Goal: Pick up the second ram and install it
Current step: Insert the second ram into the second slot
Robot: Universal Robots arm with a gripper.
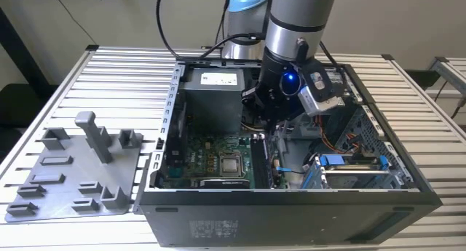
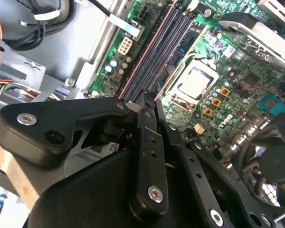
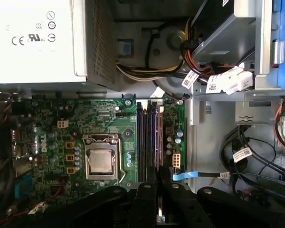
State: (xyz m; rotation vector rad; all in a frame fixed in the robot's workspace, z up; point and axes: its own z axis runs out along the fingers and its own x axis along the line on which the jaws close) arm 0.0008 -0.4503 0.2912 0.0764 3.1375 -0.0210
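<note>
Robot arm is reaching down into an open computer case sitting on a slatted metal table in the exterior view, its gripper hanging low over the memory slots beside the green motherboard. A grey plastic tray of upright holders is lying on the table at the exterior view's left, just beside the case. A grey power supply box is sitting at the back of the case, well behind the silver square chip.

In the second wrist view, the black fingers are pressing close together, pinching the edge of a thin dark stick, the second ram, directly over the row of long dark memory slots. Whether the stick is already touching a slot cannot be told. The silver chip is lying just beside those slots.

In the first wrist view, the gripper is hovering at the near end of the memory slots, with the motherboard spreading beside them and the chip near the slots. Bundled cables are hanging beside the power supply box.
</note>
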